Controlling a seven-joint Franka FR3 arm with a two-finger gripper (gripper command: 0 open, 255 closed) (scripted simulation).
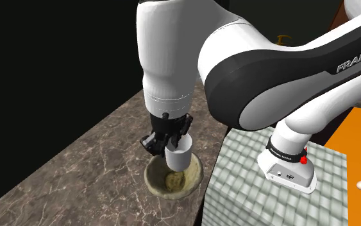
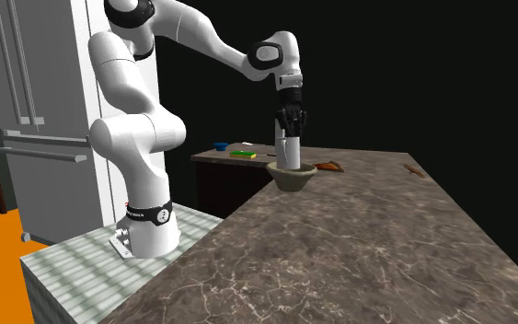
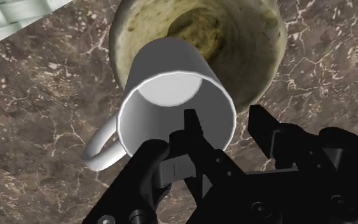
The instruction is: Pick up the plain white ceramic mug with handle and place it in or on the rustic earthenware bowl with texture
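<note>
Place | mug [image 3: 171, 95] is held at bowl [image 3: 263, 54] mouth | gripper [image 3: 222, 116] is clamped on mug wall — one finger inside | to be lowered centred, seated — then released.

The white mug [image 1: 179, 157] occupied the mouth of the rough tan bowl [image 1: 166, 185], blocking entry from above. The stand [image 1: 243, 186] stood just beside the bowl, closing that side. Bare marbled countertop [image 1: 76, 167] lay open toward the shoulder view's left.
</note>
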